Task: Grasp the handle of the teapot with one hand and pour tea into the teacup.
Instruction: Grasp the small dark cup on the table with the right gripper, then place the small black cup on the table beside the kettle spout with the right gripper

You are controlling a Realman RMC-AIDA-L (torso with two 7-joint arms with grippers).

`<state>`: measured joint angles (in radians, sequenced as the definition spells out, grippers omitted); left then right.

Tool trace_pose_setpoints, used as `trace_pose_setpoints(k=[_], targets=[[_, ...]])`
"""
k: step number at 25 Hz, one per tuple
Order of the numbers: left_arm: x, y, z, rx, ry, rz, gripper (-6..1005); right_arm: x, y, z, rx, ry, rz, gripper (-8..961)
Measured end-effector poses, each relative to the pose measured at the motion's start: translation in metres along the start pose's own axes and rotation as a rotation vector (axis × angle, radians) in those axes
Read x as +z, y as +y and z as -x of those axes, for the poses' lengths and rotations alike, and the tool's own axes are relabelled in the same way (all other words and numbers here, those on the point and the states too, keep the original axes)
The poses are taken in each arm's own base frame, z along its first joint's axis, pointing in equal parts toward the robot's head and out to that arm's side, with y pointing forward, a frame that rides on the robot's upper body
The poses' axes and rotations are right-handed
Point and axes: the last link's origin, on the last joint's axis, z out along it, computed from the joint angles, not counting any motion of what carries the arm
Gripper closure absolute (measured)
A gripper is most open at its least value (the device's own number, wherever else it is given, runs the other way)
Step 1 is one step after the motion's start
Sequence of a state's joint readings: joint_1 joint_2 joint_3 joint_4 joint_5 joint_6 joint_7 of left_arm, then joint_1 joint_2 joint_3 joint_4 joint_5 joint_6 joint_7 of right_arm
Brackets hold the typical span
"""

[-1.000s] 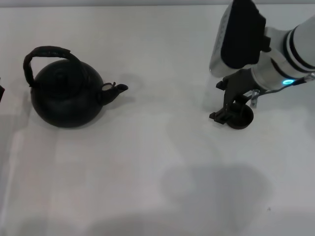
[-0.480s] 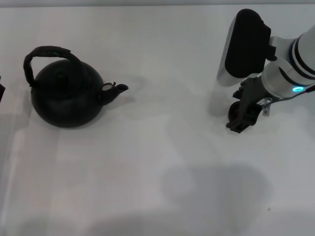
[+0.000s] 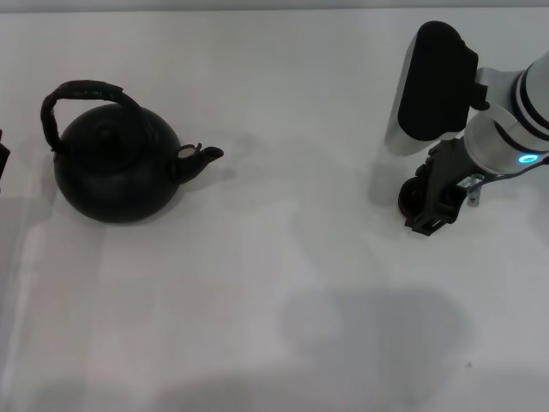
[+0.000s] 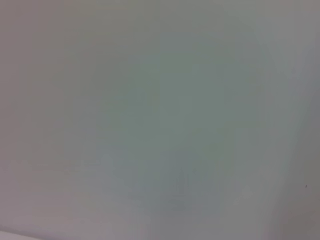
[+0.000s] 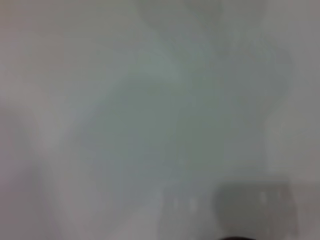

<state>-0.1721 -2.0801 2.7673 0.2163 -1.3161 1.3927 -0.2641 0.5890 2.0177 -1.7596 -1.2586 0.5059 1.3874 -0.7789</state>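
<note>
The right arm [image 3: 515, 120] is white with black rings, a big black pad, a blue-green light and a black pincer [image 3: 431, 202].

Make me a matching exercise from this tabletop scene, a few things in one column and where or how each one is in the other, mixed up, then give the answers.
Things:
1. teapot
2. handle
3. teacup
4. right gripper

Places or states:
A. arches over the lid, with nothing gripping it
B. stands on the robot's left of the table, spout pointing toward the right side
C. comes in from the right edge, open around the small cup
D. mostly hidden among black fingers, only a dark edge showing

Pairs: 1-B, 2-A, 3-D, 4-C
</note>
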Motion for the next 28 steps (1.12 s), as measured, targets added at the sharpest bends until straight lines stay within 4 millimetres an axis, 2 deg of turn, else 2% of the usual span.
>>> trace_pose_setpoints(k=[7,11,17,21,24,28], targets=[[0.001,0.000,0.000,-0.001,0.001,0.001,211,0.000,0.002,0.001,-0.017,0.014,-0.003,219],[0.002,0.001,-0.001,-0.001,0.003,0.004,211,-0.008,0.003,0.010,-0.040,-0.019,-0.012,226],[0.004,0.002,-0.001,0.000,0.006,0.008,211,-0.016,0.024,0.057,-0.203,-0.091,0.023,230],[0.007,0.003,-0.002,0.005,0.009,0.019,211,-0.011,0.045,0.084,-0.331,-0.112,0.036,230],[0.008,0.004,-0.003,0.006,0.010,0.025,211,-0.007,0.057,0.096,-0.396,-0.120,0.038,230],[0.009,0.004,-0.003,0.007,0.010,0.029,211,-0.005,0.067,0.102,-0.432,-0.127,0.053,230]])
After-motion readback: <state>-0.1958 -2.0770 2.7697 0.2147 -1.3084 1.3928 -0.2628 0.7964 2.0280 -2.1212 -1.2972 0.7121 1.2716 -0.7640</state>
